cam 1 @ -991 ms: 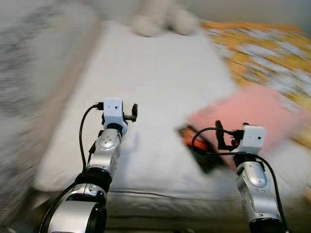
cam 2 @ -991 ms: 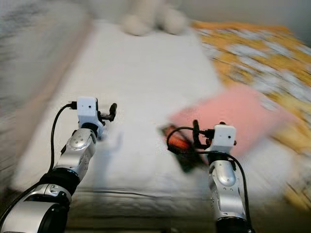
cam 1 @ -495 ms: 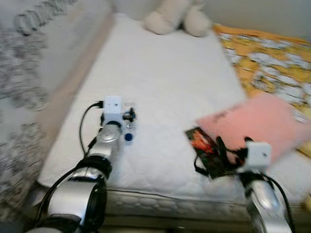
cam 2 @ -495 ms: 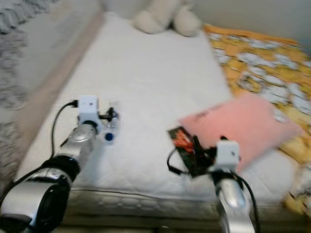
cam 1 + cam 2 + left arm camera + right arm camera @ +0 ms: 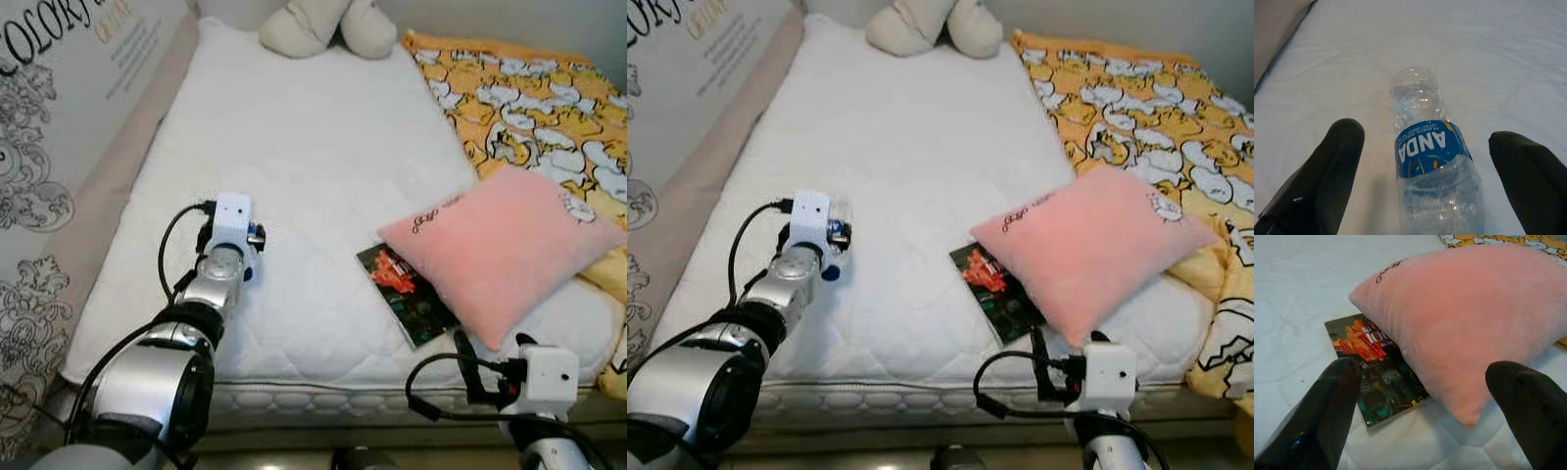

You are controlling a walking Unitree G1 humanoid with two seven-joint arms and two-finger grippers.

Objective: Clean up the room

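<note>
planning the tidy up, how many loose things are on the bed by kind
plastic bottle: 1
book: 1
pink pillow: 1
plush toy: 1
yellow patterned blanket: 1
total: 5

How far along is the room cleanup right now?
Nothing looks tidied yet. In hand: the left tool is open around a plastic bottle lying on the mattress, its fingers not closed on it. The right tool hangs open near the bed's edge, facing the pink pillow and the book partly under it. Those, plus the soft toy and yellow blanket, are left.
</note>
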